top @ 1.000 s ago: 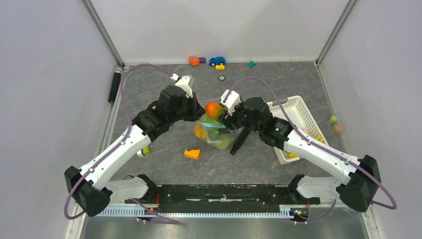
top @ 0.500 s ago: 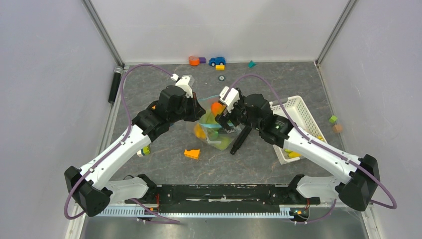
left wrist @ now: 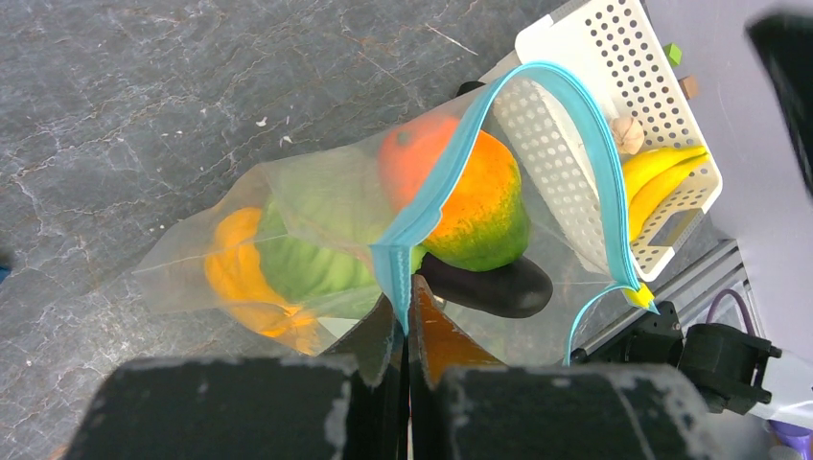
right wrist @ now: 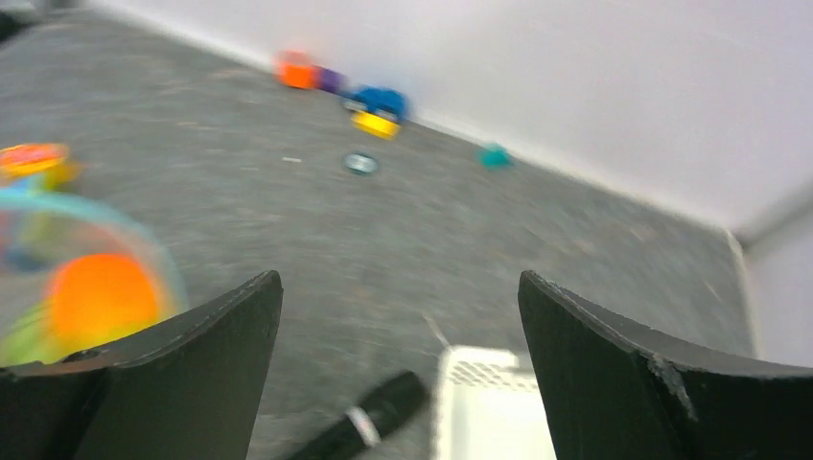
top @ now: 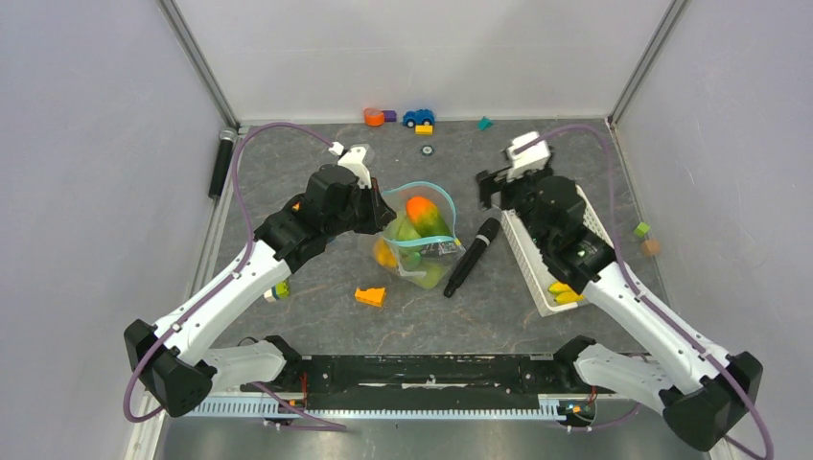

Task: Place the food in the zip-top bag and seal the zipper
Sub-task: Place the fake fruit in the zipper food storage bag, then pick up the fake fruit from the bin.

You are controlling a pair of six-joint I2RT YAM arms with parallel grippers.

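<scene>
The clear zip-top bag (top: 414,251) lies mid-table with its teal zipper (top: 429,187) gaping in a loop. In it are a red-green fruit (top: 420,212), an orange piece (top: 385,253) and green pieces (top: 429,274). My left gripper (top: 381,217) is shut on the bag's zipper edge. The left wrist view shows the zipper (left wrist: 451,163) pinched at my left gripper (left wrist: 407,299), the red-green fruit (left wrist: 479,201), an orange squash (left wrist: 238,278) and a dark eggplant (left wrist: 491,287). My right gripper (top: 495,188) is open and empty, apart from the bag, and is blurred in the top view.
A black marker-like stick (top: 470,257) lies right of the bag. The white slotted basket (top: 566,206) holds yellow bananas (top: 564,291). An orange stepped wedge (top: 370,296) lies in front. Toy blocks and a car (top: 418,117) line the back wall. A black cylinder (top: 221,163) is at the left edge.
My right gripper has left the bag's mouth and swung back and right to the basket's far end. The red-green fruit stays in the bag. The left arm has held still.
</scene>
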